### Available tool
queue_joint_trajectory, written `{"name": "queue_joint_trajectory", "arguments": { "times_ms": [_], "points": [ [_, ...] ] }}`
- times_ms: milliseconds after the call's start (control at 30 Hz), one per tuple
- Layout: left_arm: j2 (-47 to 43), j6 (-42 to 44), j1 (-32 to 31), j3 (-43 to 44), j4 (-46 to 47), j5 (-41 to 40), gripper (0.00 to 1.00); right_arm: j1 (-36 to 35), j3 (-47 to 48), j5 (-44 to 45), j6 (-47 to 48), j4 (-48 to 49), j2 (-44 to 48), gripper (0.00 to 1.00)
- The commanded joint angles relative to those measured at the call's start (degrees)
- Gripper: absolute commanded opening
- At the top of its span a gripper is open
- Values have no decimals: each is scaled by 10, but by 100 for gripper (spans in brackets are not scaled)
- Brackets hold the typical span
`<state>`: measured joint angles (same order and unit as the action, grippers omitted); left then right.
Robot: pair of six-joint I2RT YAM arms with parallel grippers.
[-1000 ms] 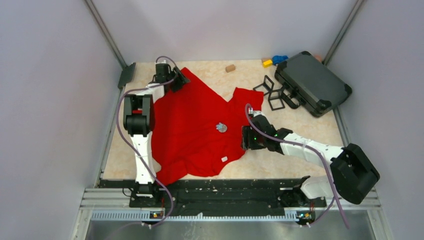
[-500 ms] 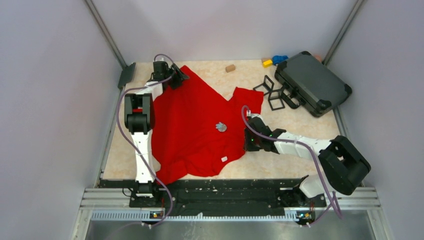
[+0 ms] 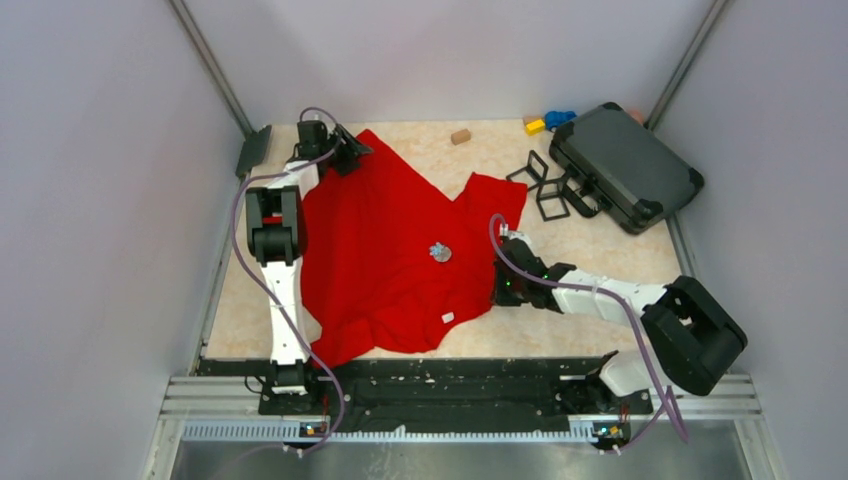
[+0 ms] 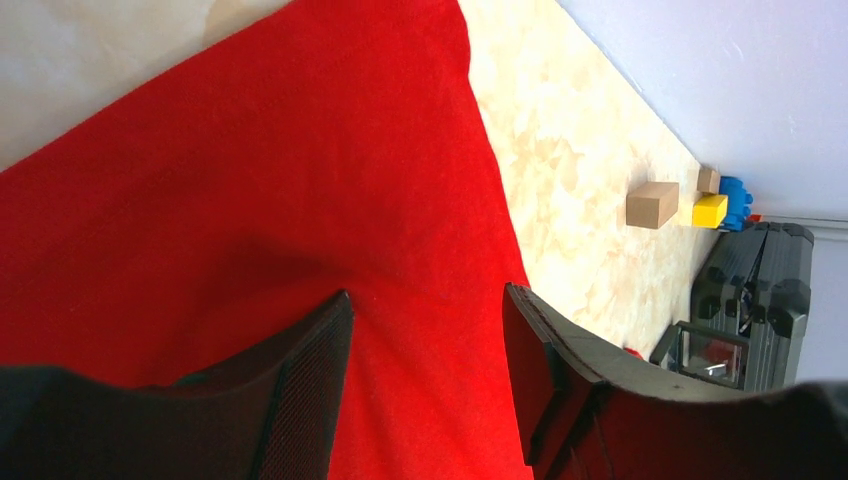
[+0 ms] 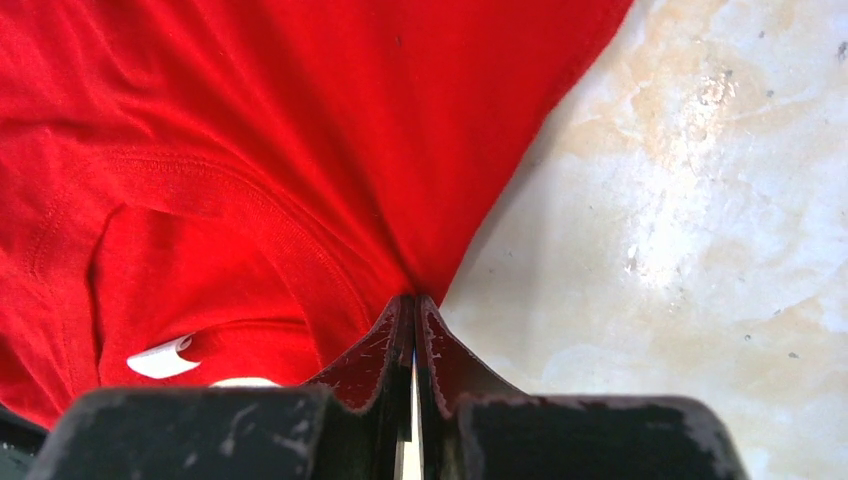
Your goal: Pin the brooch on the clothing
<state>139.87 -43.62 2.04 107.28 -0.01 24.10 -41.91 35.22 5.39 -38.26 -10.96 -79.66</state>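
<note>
The clothing (image 3: pixel 390 250), a bright red garment, lies spread flat on the table with its small white tag (image 3: pixel 449 318) near the front. A small silver brooch (image 3: pixel 441 252) rests on its middle. My right gripper (image 3: pixel 494 292) is at the garment's right edge. In the right wrist view this gripper (image 5: pixel 415 300) is shut on the clothing (image 5: pixel 250 130), whose hem draws to a point between the fingertips, and the white tag (image 5: pixel 160 358) shows at lower left. My left gripper (image 3: pixel 354 154) hovers at the far left corner. In the left wrist view this gripper (image 4: pixel 425 300) is open over the clothing (image 4: pixel 300 180).
A black case (image 3: pixel 625 165) lies at the back right with black wire frames (image 3: pixel 545 190) beside it. A wooden block (image 3: pixel 460 136), a yellow block (image 3: pixel 535 126) and a blue piece (image 3: pixel 560 118) sit along the back wall. Walls close in on both sides.
My right gripper has shut on the garment's right edge and its arm has drawn in lower. The left gripper has shifted slightly toward the back corner, still open.
</note>
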Motion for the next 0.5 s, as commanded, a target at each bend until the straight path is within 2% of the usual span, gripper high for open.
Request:
{"name": "queue_joint_trajectory", "arguments": {
  "times_ms": [0,100,167,233,333,400,467],
  "points": [
    [39,10,12,21,-35,-28,62,-8,-13,17,-9,-50,19,2],
    [43,16,12,33,-36,-21,62,-8,-4,26,-4,-55,23,3],
    [41,35,10,40,-42,-18,68,-8,5,25,9,-53,25,8],
    [34,56,6,42,-48,-18,79,-8,15,25,30,-53,28,19],
    [8,84,-2,33,-43,-1,93,-8,42,16,60,-62,36,43],
    [-30,101,-9,13,-32,-5,96,-8,62,6,84,-69,49,57],
    [-71,121,-16,-8,-31,-19,97,-6,83,8,102,-81,61,64]
  ]
}}
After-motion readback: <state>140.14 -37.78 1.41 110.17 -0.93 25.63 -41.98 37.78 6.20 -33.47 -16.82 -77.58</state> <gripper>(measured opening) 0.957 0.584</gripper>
